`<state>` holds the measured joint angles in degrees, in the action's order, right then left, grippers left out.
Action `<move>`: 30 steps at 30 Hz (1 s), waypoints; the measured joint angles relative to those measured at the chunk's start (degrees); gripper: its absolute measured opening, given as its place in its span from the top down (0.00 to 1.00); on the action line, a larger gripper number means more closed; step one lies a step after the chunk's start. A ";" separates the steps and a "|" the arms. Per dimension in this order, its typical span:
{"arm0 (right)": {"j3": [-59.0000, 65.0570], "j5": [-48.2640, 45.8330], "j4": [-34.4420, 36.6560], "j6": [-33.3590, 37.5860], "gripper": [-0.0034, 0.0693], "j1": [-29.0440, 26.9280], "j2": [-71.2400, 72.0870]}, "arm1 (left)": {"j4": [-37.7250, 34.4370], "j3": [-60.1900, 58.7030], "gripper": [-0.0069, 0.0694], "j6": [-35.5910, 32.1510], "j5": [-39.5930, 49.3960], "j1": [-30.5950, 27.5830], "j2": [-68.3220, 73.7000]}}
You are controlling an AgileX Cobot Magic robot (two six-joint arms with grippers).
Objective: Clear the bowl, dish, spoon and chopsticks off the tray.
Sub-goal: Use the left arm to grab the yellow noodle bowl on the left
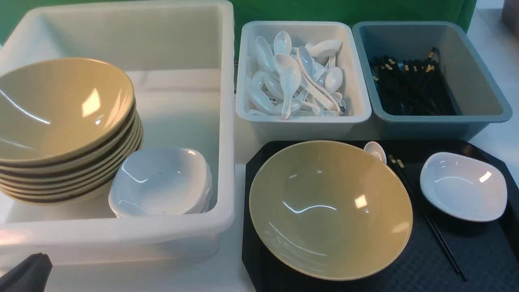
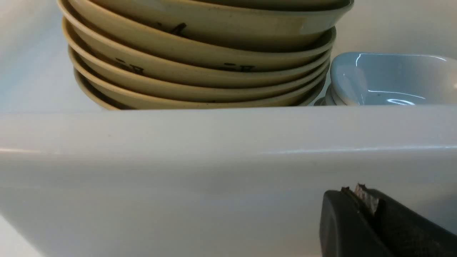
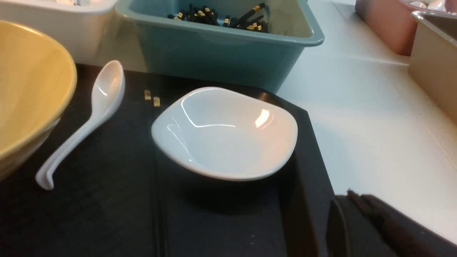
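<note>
Olive bowl, white dish, spoon and chopsticks lie on the black tray.

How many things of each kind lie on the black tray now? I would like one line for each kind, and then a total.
Bowl: 1
Dish: 1
Spoon: 1
Chopsticks: 1 pair
Total: 4 things on the tray, counting the pair as one.

Bare tray strip btwn bowl & dish, chopsticks across it, 2 tubs behind.
</note>
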<state>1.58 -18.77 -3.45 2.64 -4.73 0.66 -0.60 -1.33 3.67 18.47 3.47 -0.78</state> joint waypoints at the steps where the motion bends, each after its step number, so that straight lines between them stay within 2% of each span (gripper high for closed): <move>1: 0.00 0.00 0.00 0.00 0.90 0.00 0.00 | 0.00 0.00 0.92 0.00 0.00 0.00 0.00; 30: 0.00 0.00 0.00 0.00 0.89 0.00 0.00 | -1.09 0.00 0.92 0.00 0.17 0.00 0.00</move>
<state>1.58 -18.77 -3.45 2.64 -4.73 0.66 -1.70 -1.33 3.67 18.64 3.47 -0.78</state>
